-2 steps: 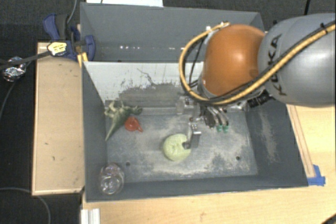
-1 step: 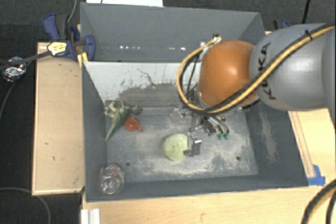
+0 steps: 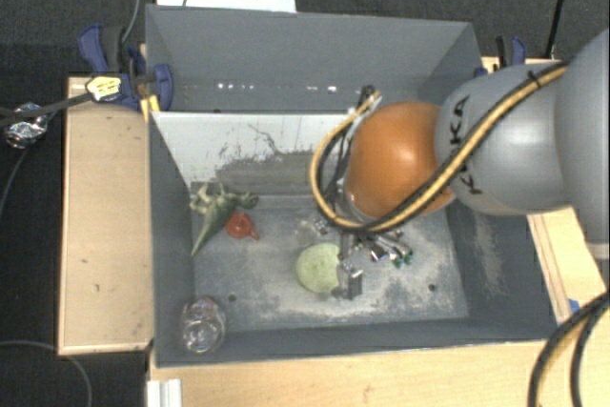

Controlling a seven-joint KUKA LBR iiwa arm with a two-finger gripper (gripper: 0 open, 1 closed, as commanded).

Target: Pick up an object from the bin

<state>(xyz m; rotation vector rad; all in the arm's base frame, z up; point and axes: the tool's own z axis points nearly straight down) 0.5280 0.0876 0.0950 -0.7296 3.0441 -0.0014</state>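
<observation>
Front-left corner of the bin (image 3: 448, 295): a clear glass-like object (image 3: 202, 324). Mid-floor: a pale green ball (image 3: 317, 268), with the gripper (image 3: 349, 279) down at its right edge; whether it is spread or closed cannot be determined. Farther back, left: a red piece (image 3: 240, 226) beside a green toy figure (image 3: 217, 203).

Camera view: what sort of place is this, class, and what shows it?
Probably a robotics lab: a grey metal bin of small loose things, a robot arm reaching in, its gripper beside a pale green ball.
</observation>
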